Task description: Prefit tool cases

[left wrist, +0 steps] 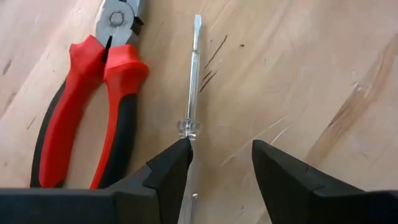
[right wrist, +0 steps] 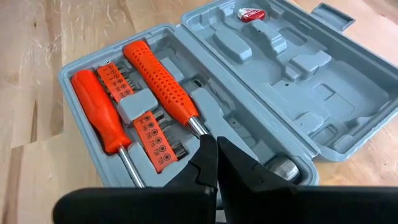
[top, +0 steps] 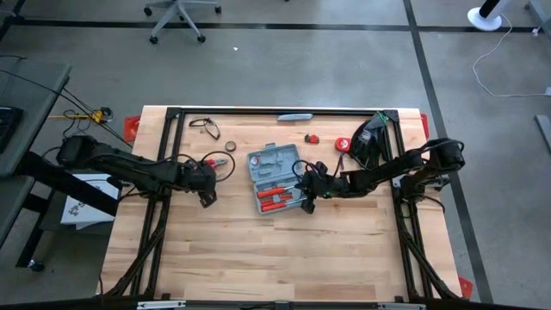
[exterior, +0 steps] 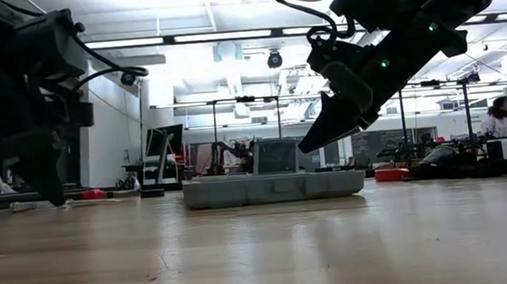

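The blue-grey tool case (top: pixel 275 178) lies open on the table's middle, both halves flat. One half holds two red-handled screwdrivers (right wrist: pixel 158 78) and strips of bits. My right gripper (right wrist: pixel 216 163) is shut and hangs just above that half's near right edge (exterior: pixel 274 188). Left of the case, my left gripper (left wrist: pixel 221 154) stands open, pointing down at the table. A slim clear-handled screwdriver (left wrist: pixel 194 68) lies flat there, with red-and-black pliers (left wrist: pixel 93 106) beside it. My left gripper has one fingertip (left wrist: pixel 177 158) over the screwdriver's clear handle (left wrist: pixel 186 129); I cannot tell whether it touches. The other fingertip stands clear over bare wood. The screwdriver lies flat on the table, its handle partly below the gap between the fingers.
At the table's far side lie a pair of dark-framed glasses (top: pixel 204 127), a slim grey-blue bar (top: pixel 294 116), two small red things (top: pixel 313 138) and a black bag (top: pixel 370 142). Bare wood spreads toward the near edge (top: pixel 275 258). A person (exterior: pixel 499 125) sits in the room behind.
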Available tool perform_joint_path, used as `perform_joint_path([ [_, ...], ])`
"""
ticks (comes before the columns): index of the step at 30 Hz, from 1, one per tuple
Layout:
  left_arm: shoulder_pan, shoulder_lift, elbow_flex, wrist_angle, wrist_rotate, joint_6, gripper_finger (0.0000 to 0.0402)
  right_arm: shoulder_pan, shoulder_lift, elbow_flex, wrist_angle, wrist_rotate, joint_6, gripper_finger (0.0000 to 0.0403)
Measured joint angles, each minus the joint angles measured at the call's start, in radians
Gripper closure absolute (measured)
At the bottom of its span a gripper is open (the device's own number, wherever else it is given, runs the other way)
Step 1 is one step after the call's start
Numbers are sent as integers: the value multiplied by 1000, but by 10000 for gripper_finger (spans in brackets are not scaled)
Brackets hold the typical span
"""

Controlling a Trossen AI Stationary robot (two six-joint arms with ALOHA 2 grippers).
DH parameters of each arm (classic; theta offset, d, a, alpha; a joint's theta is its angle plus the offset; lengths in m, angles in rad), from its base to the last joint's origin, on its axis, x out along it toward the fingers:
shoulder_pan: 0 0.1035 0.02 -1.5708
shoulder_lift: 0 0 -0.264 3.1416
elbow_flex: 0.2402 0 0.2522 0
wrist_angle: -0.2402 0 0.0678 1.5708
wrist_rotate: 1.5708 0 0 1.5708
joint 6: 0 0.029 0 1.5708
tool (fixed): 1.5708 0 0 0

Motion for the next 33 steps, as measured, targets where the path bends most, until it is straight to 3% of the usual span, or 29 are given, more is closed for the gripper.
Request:
perform_joint_path([
  [8,0,0,18,1,-9,43,229,0,0,0,0,0,0,403],
  [18,1,0,20,-1,-92,39,229,0,0,0,0,1,-9,403],
  [33,22,-4,-97,93,-46,-159,237,-2,0,1,-3,3,-18,403],
])
